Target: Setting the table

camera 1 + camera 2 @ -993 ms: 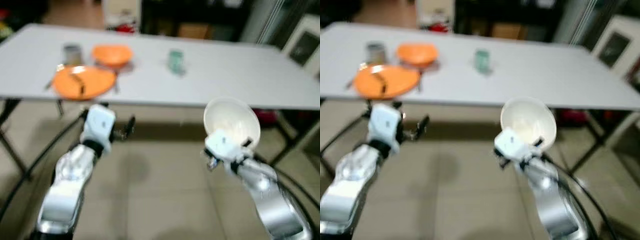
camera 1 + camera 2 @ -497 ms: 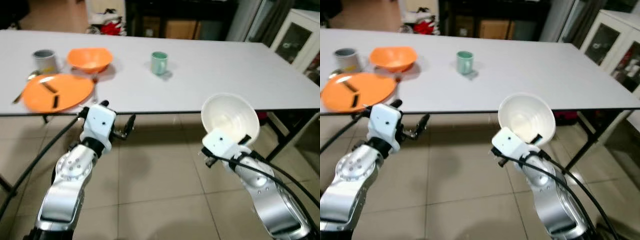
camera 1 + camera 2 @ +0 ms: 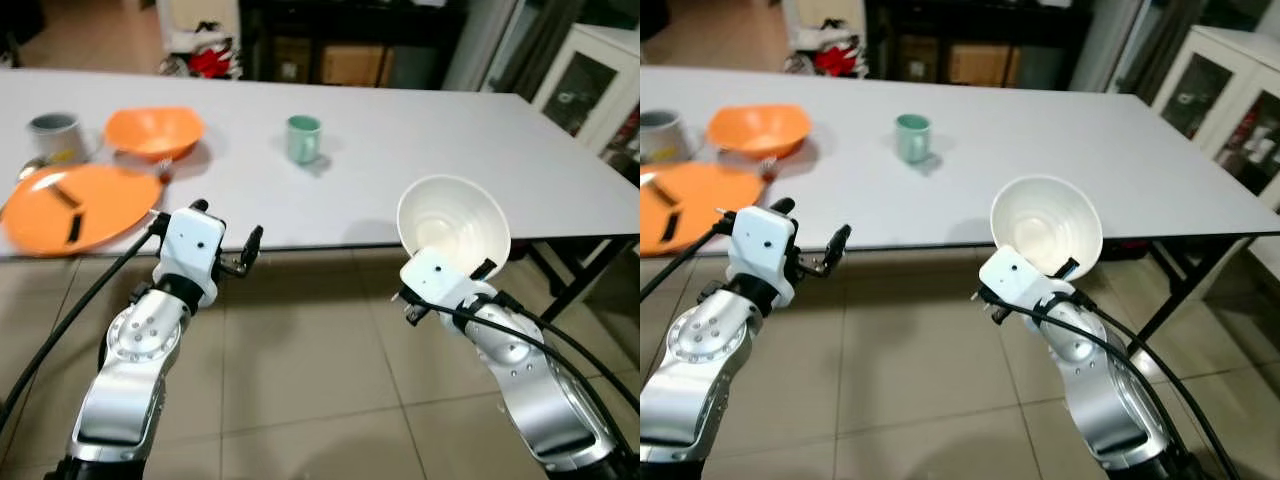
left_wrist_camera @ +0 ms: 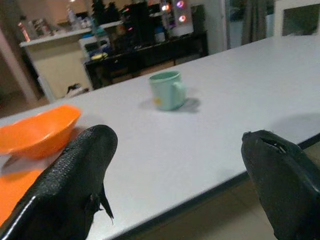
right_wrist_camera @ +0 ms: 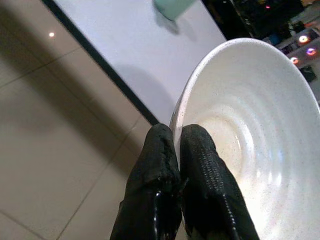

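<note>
A white bowl [image 3: 453, 218] is tilted toward me in front of the white table's [image 3: 430, 150] near edge. My right gripper [image 5: 177, 137] is shut on its rim, one finger inside and one outside. My left gripper [image 3: 228, 225] is open and holds nothing, just short of the table edge at the left. On the table's left part lie an orange plate [image 3: 75, 205] with two dark pieces on it, an orange bowl [image 3: 152, 130], a grey cup [image 3: 52, 132] and a pale green mug [image 4: 167, 90].
The table's right half is bare. Black table legs [image 3: 580, 280] slant down at the right, with a white glass-door cabinet [image 3: 590, 85] behind. Dark furniture stands beyond the table. Black cables trail from both arms over the tiled floor [image 3: 300, 380].
The view has sharpened and shifted, so the camera has moved; the table now sits a little nearer. Both arms keep their pose and the bowl stays in the right gripper.
</note>
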